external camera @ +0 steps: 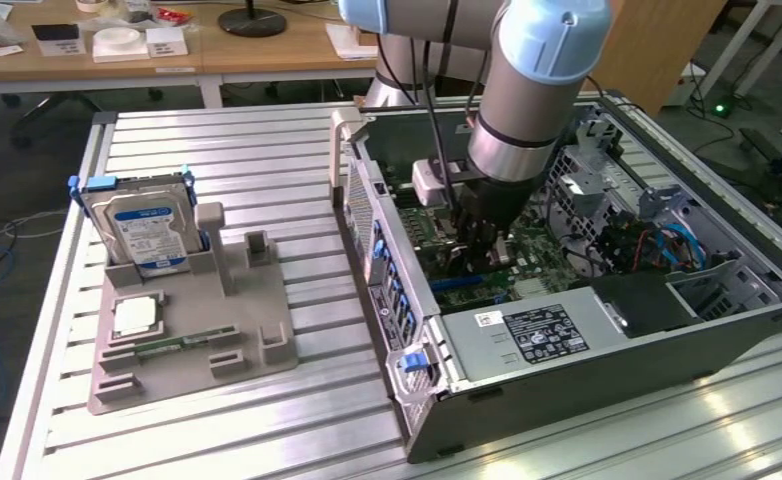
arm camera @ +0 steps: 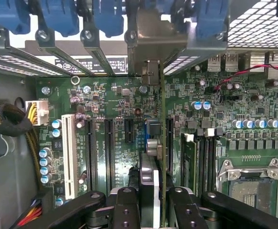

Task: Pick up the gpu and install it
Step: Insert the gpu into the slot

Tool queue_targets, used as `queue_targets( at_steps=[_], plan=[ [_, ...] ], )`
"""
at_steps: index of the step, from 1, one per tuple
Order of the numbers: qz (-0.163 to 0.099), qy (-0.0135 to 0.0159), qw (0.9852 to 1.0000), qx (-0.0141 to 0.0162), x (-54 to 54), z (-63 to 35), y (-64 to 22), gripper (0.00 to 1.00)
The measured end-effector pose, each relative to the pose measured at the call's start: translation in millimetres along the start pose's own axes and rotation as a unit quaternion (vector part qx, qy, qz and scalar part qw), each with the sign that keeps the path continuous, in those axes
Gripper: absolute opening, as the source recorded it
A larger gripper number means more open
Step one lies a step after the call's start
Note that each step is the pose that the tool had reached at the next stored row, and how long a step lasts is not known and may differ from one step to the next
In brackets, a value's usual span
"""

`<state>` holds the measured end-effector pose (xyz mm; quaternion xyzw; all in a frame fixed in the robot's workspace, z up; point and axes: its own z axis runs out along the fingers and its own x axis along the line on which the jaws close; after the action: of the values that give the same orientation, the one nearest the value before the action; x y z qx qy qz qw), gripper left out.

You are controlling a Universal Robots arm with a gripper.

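Your gripper point(arm camera: 151, 202) is inside the open PC case point(external camera: 765, 300), centre of the exterior frame, arm coming down from the top edge. The fingers point(arm camera: 125, 205) are closed part-way onto the gpu point(arm camera: 154, 143), pinching it edge-on. The card runs from between the fingertips at the bottom centre of the wrist frame straight up to its silver bracket point(arm camera: 151, 52) at the top centre, against the rear slot openings. The long axis lines up with the expansion slots point(arm camera: 109, 148) on the motherboard point(arm camera: 225, 157), directly over the slot row. I judge the card is at or just above its slot; whether it is seated, you can't tell from here. In the exterior frame's left half, the hard drive point(external camera: 144, 225) stands in the grey holder point(external camera: 231, 330).
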<state>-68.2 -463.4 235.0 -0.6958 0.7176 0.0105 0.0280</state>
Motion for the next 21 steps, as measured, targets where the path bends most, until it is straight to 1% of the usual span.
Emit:
queue_targets(
  at_steps=[8, 17, 21],
  plan=[
    [0.0, 0.0, 1.0, -0.0006, 0.2, 3.4, 0.2, 0.28],
    [0.0, 0.0002, 1.0, -0.003, 0.5, 8.0, 0.3, 0.28],
    [0.0, 0.0002, 1.0, -0.0035, 0.5, 9.0, 0.3, 0.28]
  ],
)
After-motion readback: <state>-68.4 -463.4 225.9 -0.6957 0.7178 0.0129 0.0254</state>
